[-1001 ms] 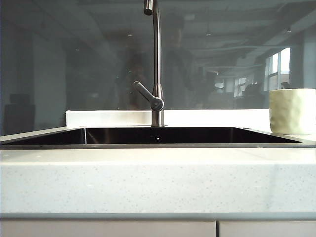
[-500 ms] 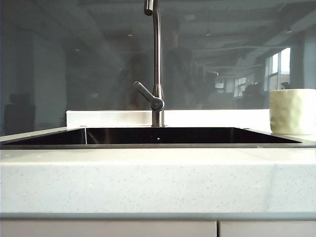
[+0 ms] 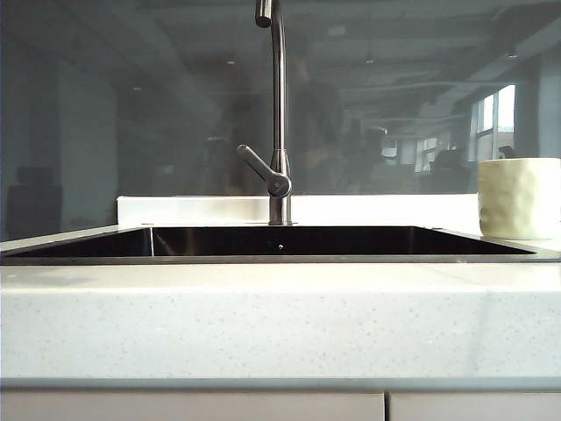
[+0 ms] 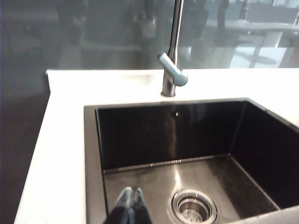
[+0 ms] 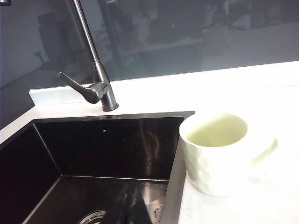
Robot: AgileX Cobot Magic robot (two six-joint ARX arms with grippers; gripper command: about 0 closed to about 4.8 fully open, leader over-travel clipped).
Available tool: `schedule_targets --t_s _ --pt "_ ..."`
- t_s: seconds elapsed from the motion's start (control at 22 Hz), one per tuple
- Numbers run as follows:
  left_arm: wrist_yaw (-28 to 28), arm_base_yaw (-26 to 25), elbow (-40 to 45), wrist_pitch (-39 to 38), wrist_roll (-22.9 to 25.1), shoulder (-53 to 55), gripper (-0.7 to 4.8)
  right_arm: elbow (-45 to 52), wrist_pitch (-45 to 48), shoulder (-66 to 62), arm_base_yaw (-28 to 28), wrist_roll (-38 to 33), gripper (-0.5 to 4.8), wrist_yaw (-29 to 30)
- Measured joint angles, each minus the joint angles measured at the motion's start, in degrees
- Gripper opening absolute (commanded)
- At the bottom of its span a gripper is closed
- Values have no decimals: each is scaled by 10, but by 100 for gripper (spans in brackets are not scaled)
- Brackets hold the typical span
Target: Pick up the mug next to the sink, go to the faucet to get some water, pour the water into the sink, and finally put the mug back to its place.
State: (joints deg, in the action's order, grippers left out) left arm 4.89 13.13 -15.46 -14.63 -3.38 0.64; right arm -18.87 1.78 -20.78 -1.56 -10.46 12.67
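The pale cream mug (image 3: 519,198) (image 5: 218,154) stands upright on the white counter just past the sink's right rim, its handle turned away from the basin. It looks empty, and no water is in view. The steel faucet (image 3: 279,105) (image 4: 174,70) (image 5: 96,74) rises behind the dark sink (image 3: 280,240) (image 4: 187,140) (image 5: 93,158). My left gripper (image 4: 131,192) is shut and empty, in front of the basin's left side. My right gripper (image 5: 135,201) is a dim dark shape in front of the basin's right side, short of the mug and holding nothing. Neither gripper appears in the exterior view.
Speckled white counter (image 3: 280,316) surrounds the sink, with a broad strip (image 4: 60,140) to the left of the basin. A dark reflective glass wall (image 3: 131,114) stands right behind the faucet. The faucet's lever (image 3: 261,169) points left and up.
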Motion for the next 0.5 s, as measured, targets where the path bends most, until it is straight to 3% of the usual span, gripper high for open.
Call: schedule_targets --t_s 0.41,0.5 --pt "15 0 0 -32 -38 -2 -4 0 0 0 0 0 -8 0" --pt "13 0 0 -32 -16 -2 -4 0 0 0 0 0 -8 0"
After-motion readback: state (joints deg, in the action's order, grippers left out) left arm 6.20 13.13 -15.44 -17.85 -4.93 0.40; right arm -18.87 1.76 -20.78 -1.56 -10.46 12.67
